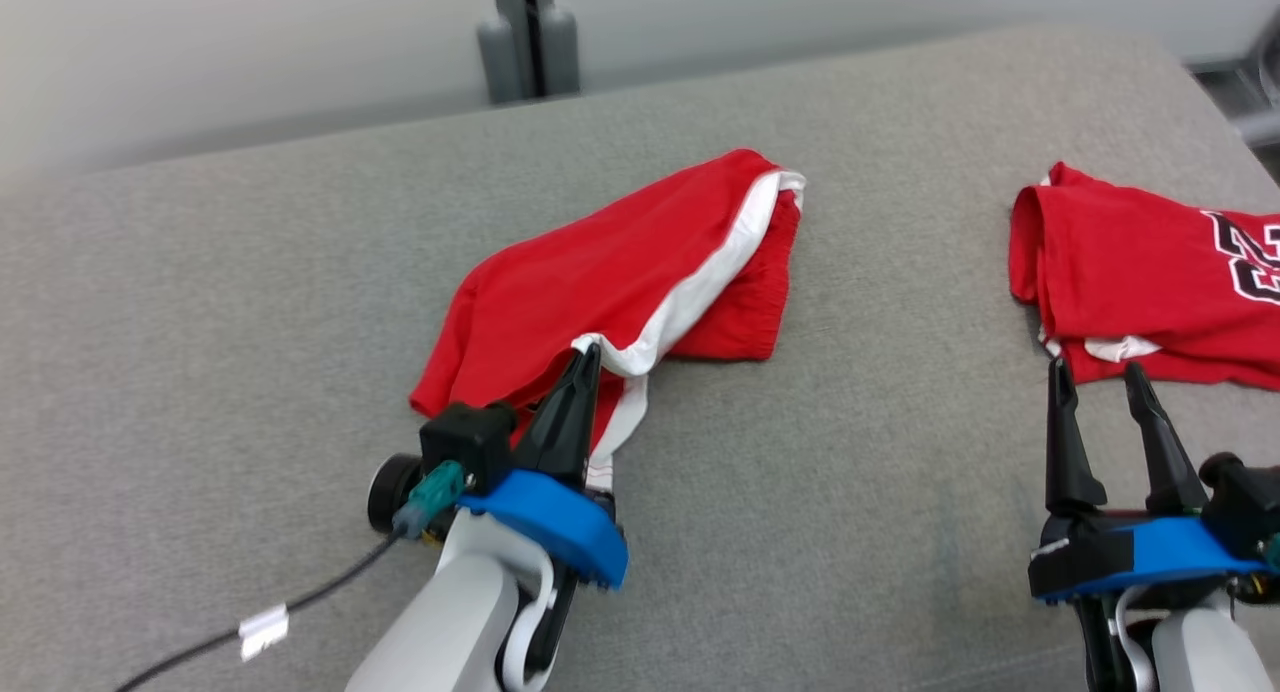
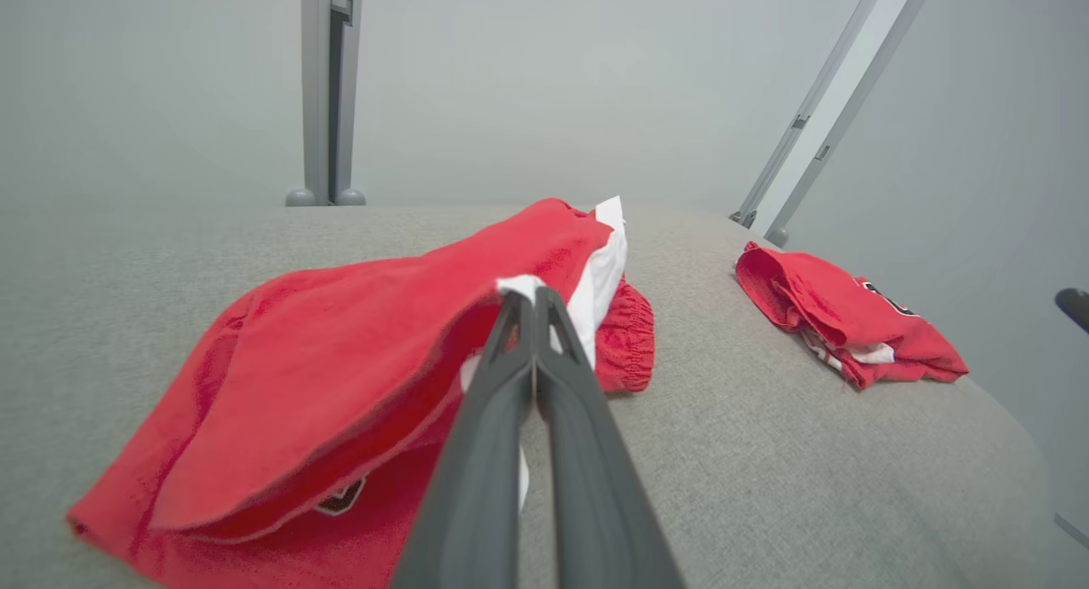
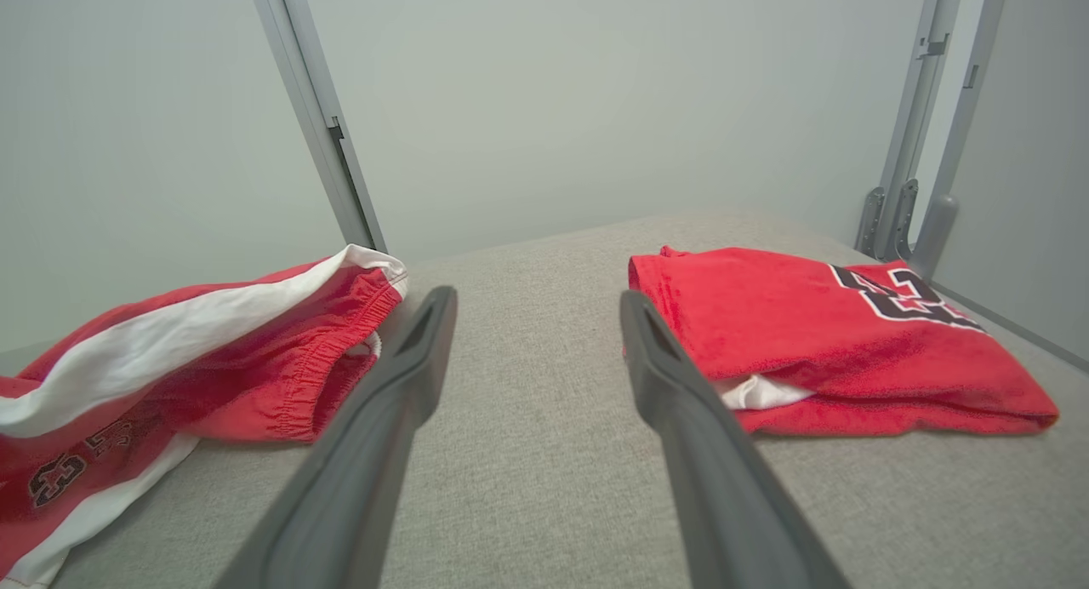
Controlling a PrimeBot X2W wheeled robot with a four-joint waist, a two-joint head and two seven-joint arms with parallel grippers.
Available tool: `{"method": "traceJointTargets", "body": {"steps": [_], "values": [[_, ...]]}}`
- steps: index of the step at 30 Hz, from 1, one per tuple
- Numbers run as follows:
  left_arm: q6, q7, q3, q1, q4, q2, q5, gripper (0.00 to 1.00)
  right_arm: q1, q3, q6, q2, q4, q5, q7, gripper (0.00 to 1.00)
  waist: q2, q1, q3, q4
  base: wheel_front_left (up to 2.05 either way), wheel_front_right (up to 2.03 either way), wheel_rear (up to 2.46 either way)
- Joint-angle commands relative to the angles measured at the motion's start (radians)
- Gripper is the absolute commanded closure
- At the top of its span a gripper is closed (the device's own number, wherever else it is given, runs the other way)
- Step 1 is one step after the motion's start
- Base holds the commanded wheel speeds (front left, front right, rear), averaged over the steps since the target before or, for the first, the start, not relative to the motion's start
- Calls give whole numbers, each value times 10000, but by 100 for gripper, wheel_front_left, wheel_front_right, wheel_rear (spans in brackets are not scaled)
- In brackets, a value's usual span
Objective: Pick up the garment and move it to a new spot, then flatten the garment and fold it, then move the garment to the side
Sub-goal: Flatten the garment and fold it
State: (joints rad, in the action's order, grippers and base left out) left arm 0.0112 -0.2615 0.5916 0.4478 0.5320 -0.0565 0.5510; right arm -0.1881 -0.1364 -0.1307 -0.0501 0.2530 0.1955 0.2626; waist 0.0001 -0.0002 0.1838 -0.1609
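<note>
A folded red garment [image 1: 1150, 272] with black and white figures printed on it lies on the right part of the grey fabric surface [image 1: 220, 302], a white layer showing at its near edge. Behind the surface stands a grey post [image 1: 528, 42] against a pale wall [image 1: 250, 52].

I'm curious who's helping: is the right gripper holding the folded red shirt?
No, the right gripper is open, with only grey cushion between its fingers.
</note>
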Motion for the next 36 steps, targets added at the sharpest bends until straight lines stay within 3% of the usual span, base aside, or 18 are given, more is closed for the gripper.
{"method": "traceJointTargets", "body": {"steps": [1,9,17,26,36], "values": [[-37,-49,-149,-521,-489,-192,-157,100,233,-69,-2,-12,31,-95,31,0,-1,2,-194,202,0,0,0],[228,50,-513,-2387,-1906,-980,-72,100,715,-260,-2,-12,172,-272,31,0,-1,2,-994,816,0,0,0],[417,520,-796,-3425,-2338,-1513,441,100,1091,-322,-3,-14,255,-402,31,0,-1,2,-1338,1054,0,0,0],[453,667,-1117,-3681,-1031,-1894,839,100,1174,-165,-2,-14,381,-508,31,0,-1,2,-1455,983,0,0,0],[10,666,-836,-3439,663,-1660,967,100,1257,-194,-2,-12,423,-611,31,0,-1,2,-1445,931,0,0,0]]}}
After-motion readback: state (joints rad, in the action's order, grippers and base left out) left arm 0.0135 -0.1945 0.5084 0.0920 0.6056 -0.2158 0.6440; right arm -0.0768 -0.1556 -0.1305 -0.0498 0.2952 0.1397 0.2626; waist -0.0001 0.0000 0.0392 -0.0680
